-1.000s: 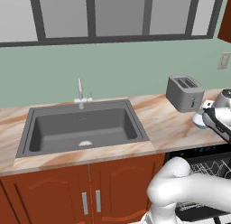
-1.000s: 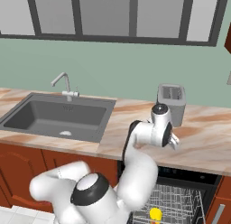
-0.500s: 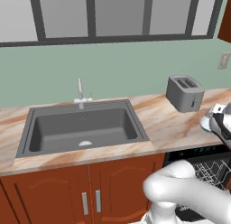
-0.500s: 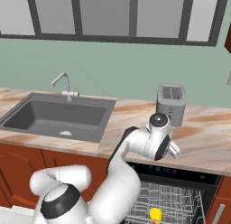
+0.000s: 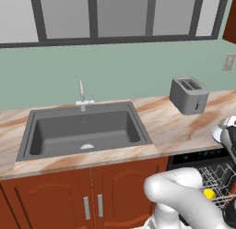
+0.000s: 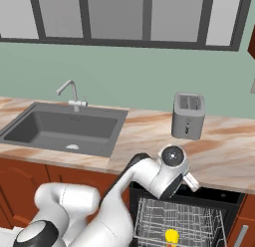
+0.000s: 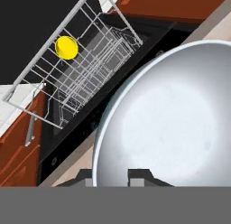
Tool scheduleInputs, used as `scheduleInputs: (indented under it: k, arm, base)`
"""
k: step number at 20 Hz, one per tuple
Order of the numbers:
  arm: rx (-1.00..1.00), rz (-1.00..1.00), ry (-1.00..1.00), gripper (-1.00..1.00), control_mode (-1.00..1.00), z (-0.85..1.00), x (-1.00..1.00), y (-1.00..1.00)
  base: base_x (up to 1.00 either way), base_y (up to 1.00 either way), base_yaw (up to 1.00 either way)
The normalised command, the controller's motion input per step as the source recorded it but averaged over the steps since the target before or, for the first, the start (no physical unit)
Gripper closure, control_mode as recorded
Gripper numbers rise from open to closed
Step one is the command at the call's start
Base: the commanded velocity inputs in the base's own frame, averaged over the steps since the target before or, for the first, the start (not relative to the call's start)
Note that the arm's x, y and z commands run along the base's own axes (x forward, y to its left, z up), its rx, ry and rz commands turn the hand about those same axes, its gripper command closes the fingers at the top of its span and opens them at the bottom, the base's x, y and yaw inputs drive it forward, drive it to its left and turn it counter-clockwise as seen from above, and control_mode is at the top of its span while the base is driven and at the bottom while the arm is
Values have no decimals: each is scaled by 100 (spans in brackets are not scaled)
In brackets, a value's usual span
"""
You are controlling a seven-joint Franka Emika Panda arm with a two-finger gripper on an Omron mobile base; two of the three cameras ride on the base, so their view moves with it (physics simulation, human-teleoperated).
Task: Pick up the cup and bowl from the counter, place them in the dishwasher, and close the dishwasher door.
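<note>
The robot's two-finger gripper [image 7: 118, 177] shows as two small dark finger tips, one on either side of the near rim of the small round white bowl with a pale blue tint [image 7: 173, 123]. They appear clamped on that rim, so the bowl is carried. The bowl's hollow faces the hand camera, probably because a pinch on the rim is the only hold its wide shape allows.

The bowl hangs at the front edge of the long pinkish-beige marble-look counter [image 6: 149, 134], over the open black dishwasher [image 7: 90, 101] (its strip of small control lights lies just under the counter edge). Its white wire rack [image 7: 81, 65] is pulled out, which leaves room to lower the bowl in.

The small bright yellow cup [image 7: 66, 47] already sits in that rack, so the cup half of the task looks done.

Farther off on the counter stand a grey two-slot toaster [image 6: 188, 115] and a dark grey sunken sink [image 5: 85, 131].
</note>
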Motion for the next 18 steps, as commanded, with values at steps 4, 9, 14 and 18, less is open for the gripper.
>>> scheduleInputs:
  k: [4,9,14,18]
  arm:
    - [0,1,-2,100,-100,0,-43,0]
    - [0,2,0,100,-100,-2,-20,0]
    - [0,1,0,100,-100,-17,-10,0]
    - [1,0,0,100,-100,-28,-12,0]
  base:
    - [0,0,0]
    - [0,0,0]
    - [0,0,0]
    - [0,0,0]
